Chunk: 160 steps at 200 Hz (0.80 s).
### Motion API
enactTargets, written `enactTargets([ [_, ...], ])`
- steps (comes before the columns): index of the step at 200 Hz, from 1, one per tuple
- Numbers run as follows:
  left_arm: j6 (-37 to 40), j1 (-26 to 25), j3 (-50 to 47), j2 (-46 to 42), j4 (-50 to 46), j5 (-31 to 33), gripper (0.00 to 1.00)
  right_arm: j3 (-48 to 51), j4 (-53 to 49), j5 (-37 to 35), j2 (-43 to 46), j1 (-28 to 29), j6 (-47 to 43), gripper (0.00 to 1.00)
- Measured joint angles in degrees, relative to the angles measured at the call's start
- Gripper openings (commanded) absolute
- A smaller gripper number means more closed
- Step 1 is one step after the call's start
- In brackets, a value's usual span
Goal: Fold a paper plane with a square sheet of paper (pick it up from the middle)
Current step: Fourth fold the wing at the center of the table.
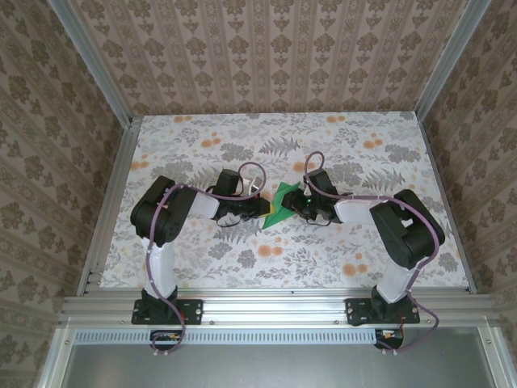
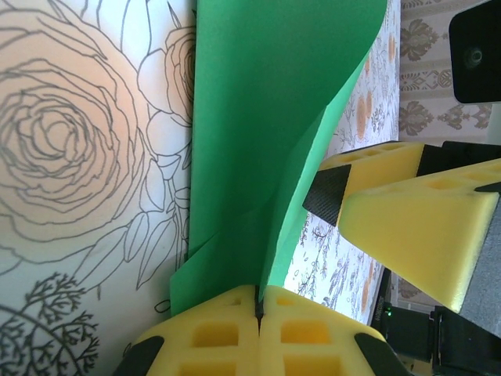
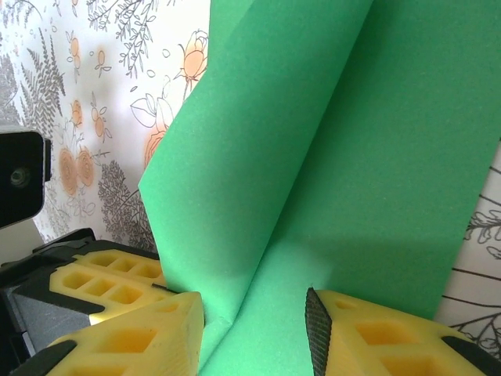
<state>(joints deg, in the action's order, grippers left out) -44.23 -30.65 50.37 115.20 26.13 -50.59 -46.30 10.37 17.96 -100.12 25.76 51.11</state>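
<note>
Over the floral tabletop (image 1: 242,267), left gripper (image 2: 258,301) clamps the floppy bright green paper sheet (image 2: 258,117); right gripper (image 3: 254,307) straddles it, jaws apart. Probably best held near creases.

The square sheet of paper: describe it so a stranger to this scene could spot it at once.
Look to the middle of the floral tabletop. There the square sheet of paper sits partly folded, pinched by the left gripper. It is plain bright green, unlike the patterned surroundings.

I work in a lab test cell. An aluminium frame (image 1: 275,305) boxes my floral table (image 1: 186,137), wallpapered panels (image 1: 266,56) around.
</note>
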Motion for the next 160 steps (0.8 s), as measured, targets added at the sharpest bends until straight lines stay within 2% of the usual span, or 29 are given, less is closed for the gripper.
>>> enactTargets([
  [120,-0.17,0.07,0.02,0.15,0.09,-0.46,0.0,-7.72,-9.4,-1.2,-4.04,1.14,-2.99,0.46],
  [160,0.04,0.04,0.52,0.28,-0.79,-0.83,0.1,-7.72,-9.44,-1.27,-4.24,1.14,-2.97,0.45],
])
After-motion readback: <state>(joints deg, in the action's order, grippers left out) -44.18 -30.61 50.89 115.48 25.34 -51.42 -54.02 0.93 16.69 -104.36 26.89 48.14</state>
